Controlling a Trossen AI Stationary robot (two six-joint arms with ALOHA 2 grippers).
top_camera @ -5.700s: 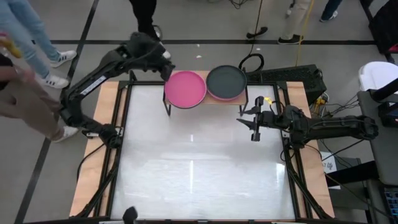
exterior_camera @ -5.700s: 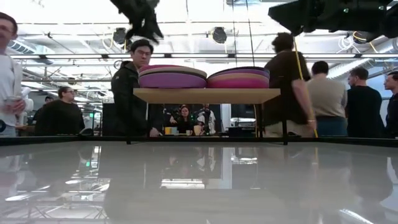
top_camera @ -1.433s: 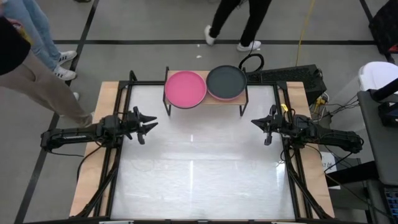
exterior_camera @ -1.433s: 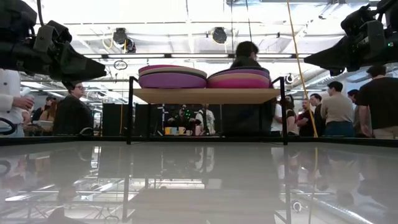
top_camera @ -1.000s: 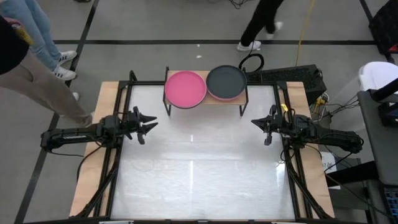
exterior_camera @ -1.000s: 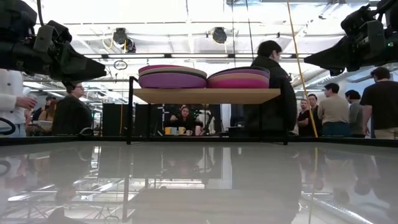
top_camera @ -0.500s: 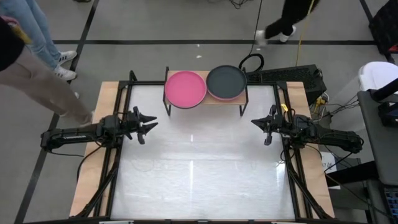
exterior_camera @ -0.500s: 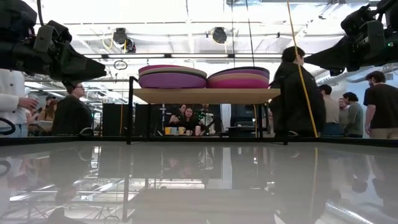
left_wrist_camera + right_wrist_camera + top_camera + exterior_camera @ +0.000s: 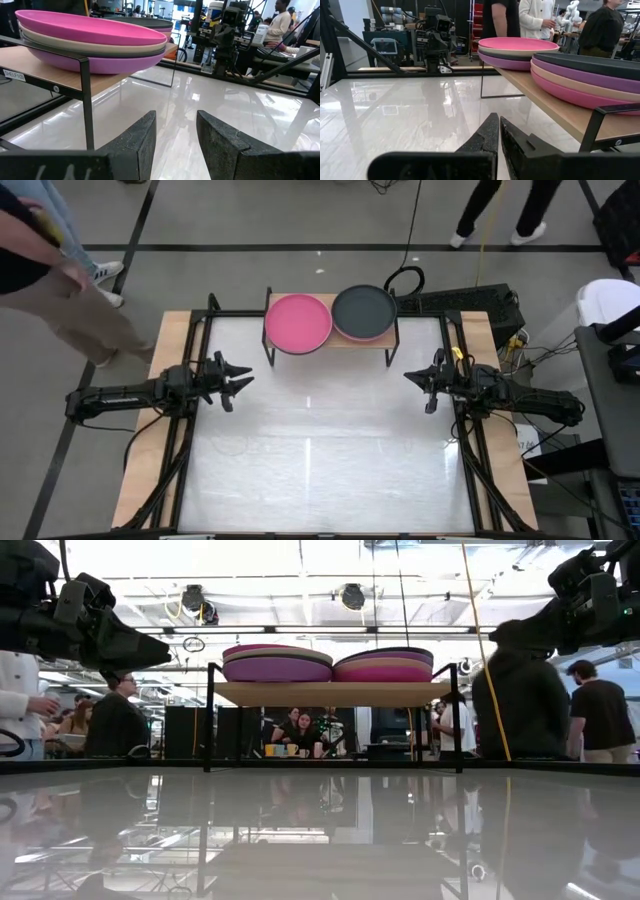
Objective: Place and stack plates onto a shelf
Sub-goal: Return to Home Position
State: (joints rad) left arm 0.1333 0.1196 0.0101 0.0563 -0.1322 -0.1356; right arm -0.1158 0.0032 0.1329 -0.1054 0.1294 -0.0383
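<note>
The shelf [image 9: 332, 341] stands at the table's far edge on thin black legs. Two stacks of plates rest on its light-wood top. The left stack [image 9: 298, 322] has a magenta plate on top, over a cream one and a purple one [image 9: 95, 47]. The right stack [image 9: 364, 311] has a dark grey plate on top, over purple, pale pink and magenta plates [image 9: 585, 75]. My left gripper [image 9: 246, 377] hovers open and empty at the table's left edge. My right gripper [image 9: 407, 376] hovers shut and empty at the right edge. Both point toward the table's middle.
The white tabletop [image 9: 320, 440] lies bare between the arms and the near edge. People stand and walk in the room behind the shelf [image 9: 530, 700] and beside the table's far left corner [image 9: 60, 300]. Cables and equipment lie right of the table [image 9: 480, 305].
</note>
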